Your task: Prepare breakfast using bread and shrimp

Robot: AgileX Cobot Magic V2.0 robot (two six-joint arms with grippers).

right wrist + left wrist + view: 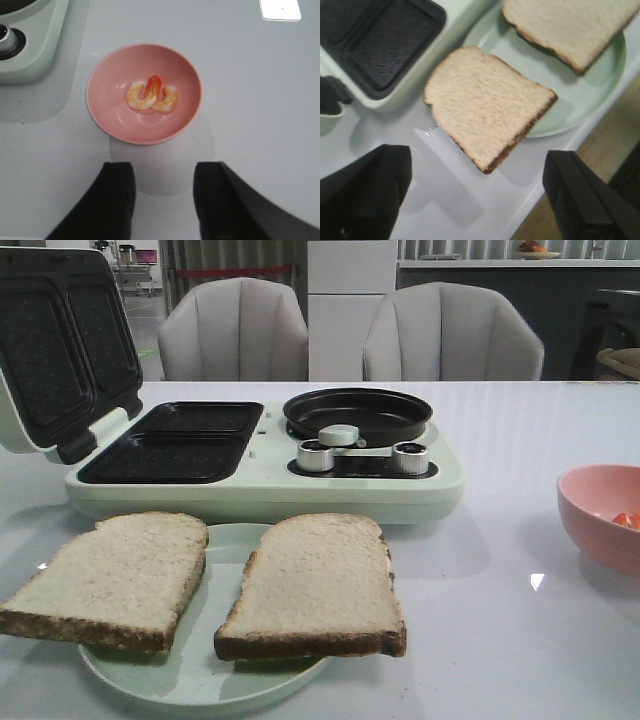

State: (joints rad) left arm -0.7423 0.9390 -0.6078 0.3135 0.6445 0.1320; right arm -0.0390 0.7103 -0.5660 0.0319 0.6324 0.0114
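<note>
Bread [487, 102] is lying just ahead of my left gripper [475, 200], nearer than my right gripper [164, 200]. Both are hanging open, holding nothing.

Bare table [500, 640] lies open between the pale green plate [190, 680] with its two bread slices [315, 585] and the pink bowl [600, 515] at the right, so a gripper could pass there. Behind the plate the breakfast maker [265, 475] blocks the way, its raised lid [60, 345] standing tall at the left. The bowl holding the shrimp [150, 95] has bare table on all sides, and both grill wells [180, 440] and the round pan [357, 412] are open from above.
</note>
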